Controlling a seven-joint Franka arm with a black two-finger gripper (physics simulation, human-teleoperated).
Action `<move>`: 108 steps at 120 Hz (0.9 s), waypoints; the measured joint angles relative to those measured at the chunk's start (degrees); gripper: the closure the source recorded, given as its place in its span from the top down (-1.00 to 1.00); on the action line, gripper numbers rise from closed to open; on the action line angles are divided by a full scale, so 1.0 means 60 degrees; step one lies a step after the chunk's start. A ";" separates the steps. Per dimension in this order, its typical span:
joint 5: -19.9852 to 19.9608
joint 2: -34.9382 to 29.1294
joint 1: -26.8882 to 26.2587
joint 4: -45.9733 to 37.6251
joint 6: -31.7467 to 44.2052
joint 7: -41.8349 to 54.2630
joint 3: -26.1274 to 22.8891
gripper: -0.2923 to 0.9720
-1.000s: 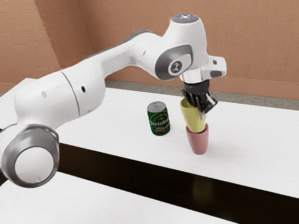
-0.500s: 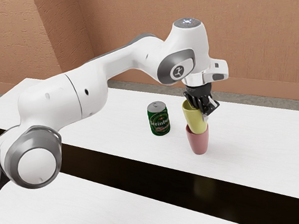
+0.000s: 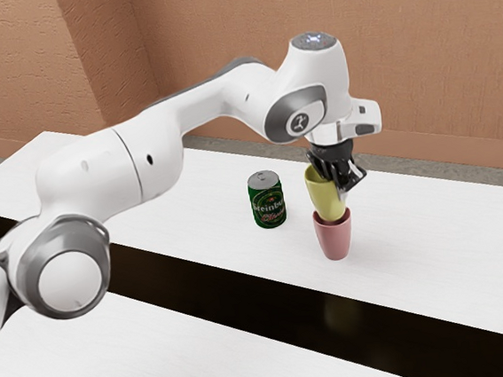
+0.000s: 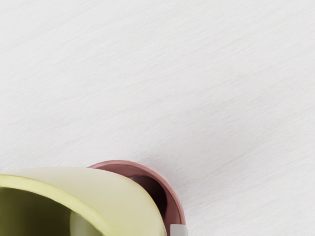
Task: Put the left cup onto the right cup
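Your gripper [image 3: 338,180] hangs over the cups with its fingers [image 3: 350,177] closed on the wall of the yellow cup [image 3: 325,197] at the rim, one finger inside the mouth and one outside. That hold leaves the cup's base free to go into another vessel. The yellow cup's base sits inside the mouth of the pink cup [image 3: 334,236], which stands upright on the white bench [image 3: 435,242]. The yellow cup leans a little, its mouth tipped toward the exterior view's left, probably because it hangs from a pinch on one side. In the wrist view the yellow cup [image 4: 74,196] lies just under your hand, and the pink cup's rim [image 4: 162,189] shows as a crescent beyond it, so the two are close to concentric but not perfectly centred. A green can [image 3: 268,199] stands near the cups on the exterior view's left, apart from both and out of the way. You look to be at the end of the placing step: what remains, by my reading, is to open the fingers and lift straight up so the lean does not drag the pink cup over.
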 joint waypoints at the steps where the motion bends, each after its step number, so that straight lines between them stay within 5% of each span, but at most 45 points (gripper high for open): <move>1: 0.0002 0.0014 0.0000 0.0004 0.0005 0.0000 0.0000 -0.70; 52: 0.0024 0.0543 0.0012 0.0133 0.0259 0.0041 -0.0045 -0.70; 80: -0.0074 0.0504 0.0002 0.0122 0.0309 0.0123 -0.0049 0.05; 108: -0.0091 -0.1589 -0.0207 -0.0569 0.0002 0.0155 0.0399 0.37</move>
